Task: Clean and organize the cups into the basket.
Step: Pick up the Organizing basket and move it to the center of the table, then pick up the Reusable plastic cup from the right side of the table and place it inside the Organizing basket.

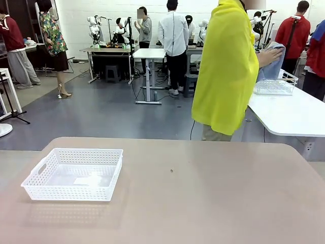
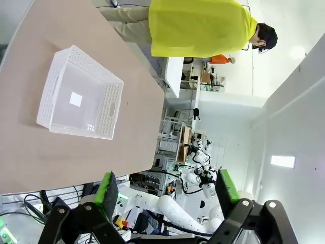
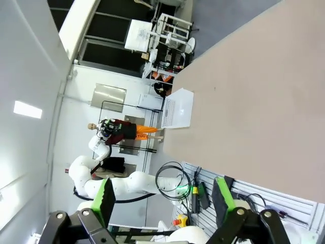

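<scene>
Pale tan matte surface (image 1: 213,193), robot's left portion: shallow white lattice-mesh plastic basket (image 1: 76,175), upright, near far edge. Left gripper (image 2: 167,189) and right gripper (image 3: 163,199) both spread wide, holding nothing, raised above surface.

A white mesh basket (image 1: 71,192) sits on the tan table (image 1: 213,198).

one white mesh basket (image 1: 71,192) sits on the brown table (image 1: 203,193), with one small white square (image 2: 75,99) on its floor. one white table (image 1: 294,114) stands further back, with one wire basket (image 1: 274,87) on it. one person (image 1: 226,71) in a yellow top is at the far edge, one hand (image 1: 269,55) showing and one blue cloth (image 1: 271,68) in it. two grippers: the left gripper (image 2: 166,190) and the right gripper (image 3: 162,195), each with two green pads (image 2: 108,189).
</scene>
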You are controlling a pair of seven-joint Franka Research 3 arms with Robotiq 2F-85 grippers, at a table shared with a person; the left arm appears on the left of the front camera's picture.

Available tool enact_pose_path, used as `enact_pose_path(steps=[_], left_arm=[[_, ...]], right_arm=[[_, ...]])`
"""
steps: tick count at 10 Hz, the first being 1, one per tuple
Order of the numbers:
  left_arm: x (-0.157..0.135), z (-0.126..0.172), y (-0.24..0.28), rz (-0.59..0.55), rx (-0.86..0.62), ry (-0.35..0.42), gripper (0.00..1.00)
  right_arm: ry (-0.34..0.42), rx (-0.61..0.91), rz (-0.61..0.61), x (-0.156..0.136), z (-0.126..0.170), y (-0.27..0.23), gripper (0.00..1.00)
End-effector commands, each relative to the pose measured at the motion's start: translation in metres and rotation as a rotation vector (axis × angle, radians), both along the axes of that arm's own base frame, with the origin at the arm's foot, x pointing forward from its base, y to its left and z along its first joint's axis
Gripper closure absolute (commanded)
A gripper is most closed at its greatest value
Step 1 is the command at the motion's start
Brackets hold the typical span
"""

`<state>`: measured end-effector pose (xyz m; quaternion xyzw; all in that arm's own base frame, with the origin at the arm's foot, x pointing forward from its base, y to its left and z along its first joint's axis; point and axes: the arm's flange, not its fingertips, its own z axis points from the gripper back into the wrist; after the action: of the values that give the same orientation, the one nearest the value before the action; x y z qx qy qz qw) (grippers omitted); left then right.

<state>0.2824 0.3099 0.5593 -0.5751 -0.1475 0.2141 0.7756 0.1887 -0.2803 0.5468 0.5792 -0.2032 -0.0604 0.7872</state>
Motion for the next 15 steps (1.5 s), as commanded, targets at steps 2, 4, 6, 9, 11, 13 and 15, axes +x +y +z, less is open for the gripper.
enact_pose_path(steps=[2, 4, 6, 9, 11, 13, 15], left_arm=[[0.0044, -0.0028, 0.0054, -0.003, 0.002, 0.008, 0.0], [0.0044, -0.0028, 0.0054, -0.003, 0.002, 0.008, 0.0], [0.0044, -0.0028, 0.0054, -0.003, 0.002, 0.008, 0.0], [0.0044, -0.0028, 0.0054, -0.003, 0.002, 0.008, 0.0], [0.0044, -0.0028, 0.0054, -0.003, 0.002, 0.008, 0.0], [0.0044, -0.0028, 0.0054, -0.003, 0.002, 0.008, 0.0], [0.0044, -0.0028, 0.0054, -0.003, 0.002, 0.008, 0.0]], right_arm=[[-0.012, 0.012, -0.002, -0.0009, 0.0002, 0.0012, 0.0], [-0.012, 0.012, -0.002, -0.0009, 0.0002, 0.0012, 0.0], [-0.012, 0.012, -0.002, -0.0009, 0.0002, 0.0012, 0.0], [-0.012, 0.012, -0.002, -0.0009, 0.0002, 0.0012, 0.0], [-0.012, 0.012, -0.002, -0.0009, 0.0002, 0.0012, 0.0], [-0.012, 0.012, -0.002, -0.0009, 0.0002, 0.0012, 0.0], [-0.012, 0.012, -0.002, -0.0009, 0.0002, 0.0012, 0.0]])
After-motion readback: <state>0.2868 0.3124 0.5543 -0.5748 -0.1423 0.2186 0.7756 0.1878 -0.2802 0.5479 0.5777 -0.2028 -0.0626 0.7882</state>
